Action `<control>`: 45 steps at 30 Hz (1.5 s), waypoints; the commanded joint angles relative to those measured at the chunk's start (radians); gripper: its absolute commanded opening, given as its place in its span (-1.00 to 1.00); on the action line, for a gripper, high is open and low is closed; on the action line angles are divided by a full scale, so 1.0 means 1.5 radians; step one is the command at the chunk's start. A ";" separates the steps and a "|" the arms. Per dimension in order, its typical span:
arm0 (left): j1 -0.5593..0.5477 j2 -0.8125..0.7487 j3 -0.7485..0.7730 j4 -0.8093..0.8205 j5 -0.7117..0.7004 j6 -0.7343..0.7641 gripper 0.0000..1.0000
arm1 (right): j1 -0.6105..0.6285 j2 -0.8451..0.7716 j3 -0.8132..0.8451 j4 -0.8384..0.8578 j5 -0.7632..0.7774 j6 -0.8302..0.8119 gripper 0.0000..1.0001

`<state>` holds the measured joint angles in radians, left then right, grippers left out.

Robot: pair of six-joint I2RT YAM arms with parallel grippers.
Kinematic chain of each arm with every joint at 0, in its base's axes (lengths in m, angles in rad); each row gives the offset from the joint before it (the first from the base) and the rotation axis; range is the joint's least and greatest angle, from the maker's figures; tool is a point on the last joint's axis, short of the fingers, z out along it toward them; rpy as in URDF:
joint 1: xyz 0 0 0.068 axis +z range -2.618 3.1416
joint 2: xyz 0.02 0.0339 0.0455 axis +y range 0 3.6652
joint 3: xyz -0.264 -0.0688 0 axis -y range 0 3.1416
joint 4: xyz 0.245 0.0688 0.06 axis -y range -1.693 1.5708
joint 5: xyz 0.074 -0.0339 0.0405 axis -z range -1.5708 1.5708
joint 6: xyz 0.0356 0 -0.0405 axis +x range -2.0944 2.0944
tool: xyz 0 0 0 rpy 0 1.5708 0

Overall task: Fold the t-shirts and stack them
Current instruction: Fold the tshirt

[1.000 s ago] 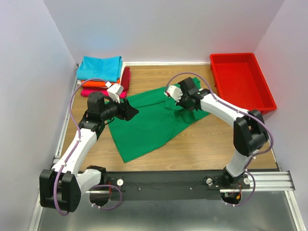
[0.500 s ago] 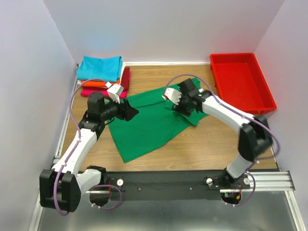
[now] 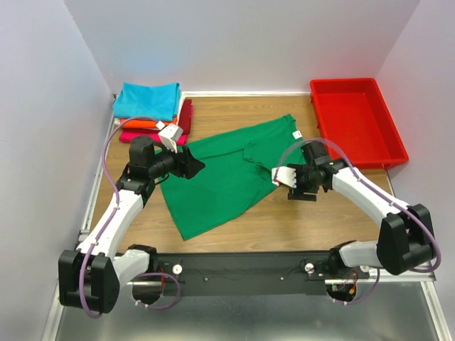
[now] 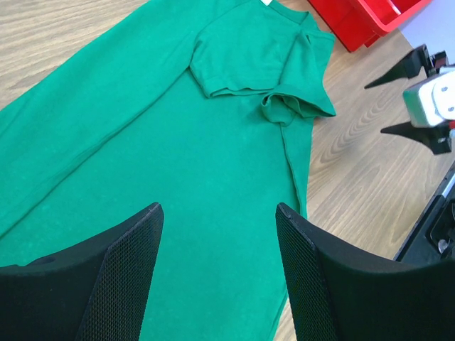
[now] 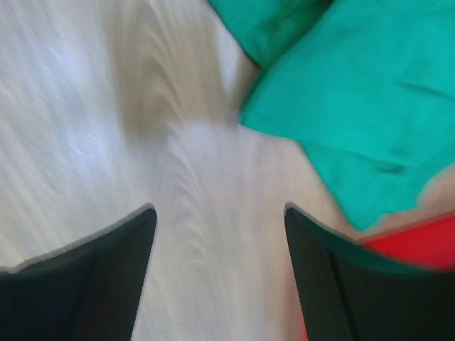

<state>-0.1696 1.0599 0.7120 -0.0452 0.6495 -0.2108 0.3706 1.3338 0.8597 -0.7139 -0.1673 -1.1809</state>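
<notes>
The large green t-shirt (image 3: 227, 174) lies spread on the wooden table, its right sleeve (image 4: 245, 60) folded in over the body and a small white neck label (image 3: 296, 134) at its far right corner. My left gripper (image 3: 195, 165) is open and empty, hovering over the shirt's left part; the left wrist view shows green cloth between its fingers (image 4: 217, 209). My right gripper (image 3: 303, 190) is open and empty, just off the shirt's right edge. Bare wood shows between its fingers (image 5: 220, 209), and the view is blurred. Folded shirts are stacked at the back left, turquoise (image 3: 148, 99) on top, over orange (image 3: 138, 124), dark red (image 3: 186, 114) and magenta (image 3: 138, 136).
A red plastic tray (image 3: 355, 117) stands at the back right, close to the right arm; it also shows in the left wrist view (image 4: 370, 18). White walls close the table on three sides. A black rail (image 3: 284, 266) runs along the near edge.
My right gripper has left the green shirt's upper right part and swung right and nearer, off the cloth. That part of the shirt still lies rumpled. The left arm has not moved.
</notes>
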 commanded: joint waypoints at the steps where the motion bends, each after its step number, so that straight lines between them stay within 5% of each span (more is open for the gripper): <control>1: 0.002 -0.008 -0.008 0.016 0.020 -0.004 0.44 | -0.027 0.022 -0.013 0.059 -0.094 -0.164 0.59; 20: 0.001 -0.008 -0.010 0.016 0.024 -0.005 0.45 | -0.027 0.175 0.027 0.154 -0.136 -0.099 0.12; 39: 0.001 -0.009 -0.009 0.017 0.028 -0.005 0.44 | -0.027 0.159 0.021 0.197 -0.110 -0.075 -0.52; 42: 0.001 -0.008 -0.009 0.017 0.028 -0.005 0.44 | -0.028 0.145 0.018 0.197 -0.110 -0.068 -0.48; 45: 0.001 -0.008 -0.009 0.017 0.028 -0.005 0.44 | -0.028 0.120 0.010 0.195 -0.106 -0.064 -0.08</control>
<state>-0.1696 1.0599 0.7105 -0.0418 0.6659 -0.2138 0.3325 1.5707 0.8787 -0.4358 -0.3393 -1.2938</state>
